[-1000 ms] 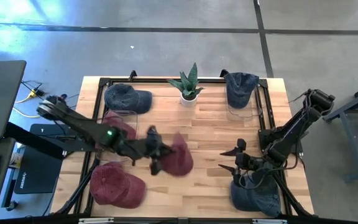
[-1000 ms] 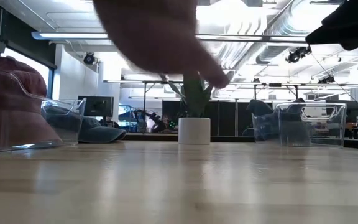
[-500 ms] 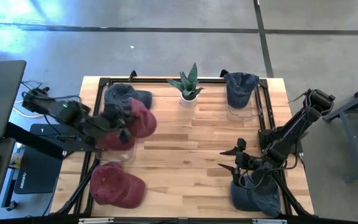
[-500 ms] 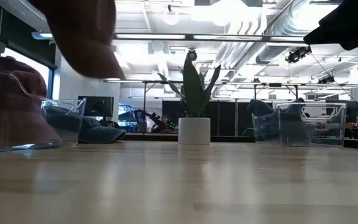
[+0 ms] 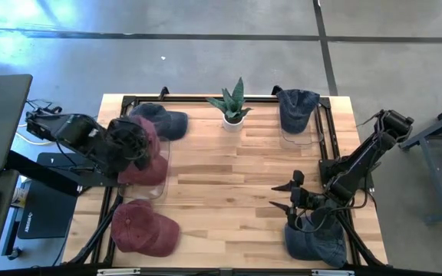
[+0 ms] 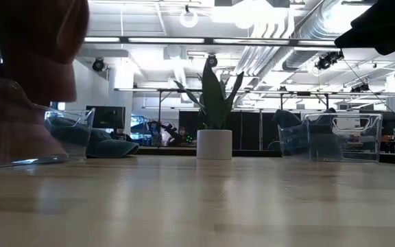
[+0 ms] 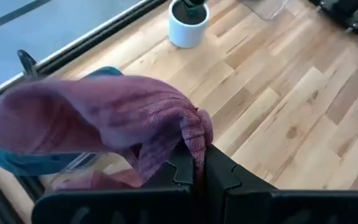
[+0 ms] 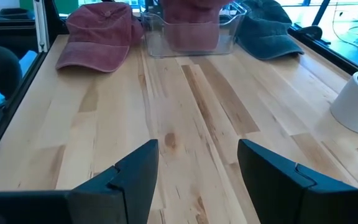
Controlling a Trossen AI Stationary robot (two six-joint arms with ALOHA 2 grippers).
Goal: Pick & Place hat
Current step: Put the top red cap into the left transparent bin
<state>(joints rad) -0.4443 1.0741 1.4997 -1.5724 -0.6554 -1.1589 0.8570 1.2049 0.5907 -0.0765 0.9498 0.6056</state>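
My left gripper (image 7: 199,163) is shut on a maroon hat (image 5: 146,136) and carries it above a clear bin (image 5: 162,175) at the table's left side. A second maroon hat (image 5: 136,170) lies inside that bin. In the low view the carried hat (image 6: 43,38) hangs over the bin (image 6: 19,130). A third maroon hat (image 5: 144,228) lies flat on the near left of the table. My right gripper (image 5: 286,195) waits open over the near right, next to a blue hat (image 5: 317,241). My left gripper pinches a bunched fold of the maroon hat's cloth (image 7: 196,132) between its two shut fingers. The rest of the hat spreads out beyond the fingers (image 7: 219,177). It is lifted clear, above the bin; which part of the hat the fold belongs to I cannot tell.
A potted plant (image 5: 232,106) stands at the far middle. A blue hat (image 5: 163,123) lies at the far left, and another blue hat (image 5: 298,107) sits in a clear bin (image 5: 296,136) at the far right. Bare wood (image 5: 229,176) fills the table's middle.
My left gripper has swung from the table's middle toward the left edge and a little toward the far edge, carrying the maroon hat with it. The hat now hangs over the left bin instead of over the bare wood. My right arm has kept still.
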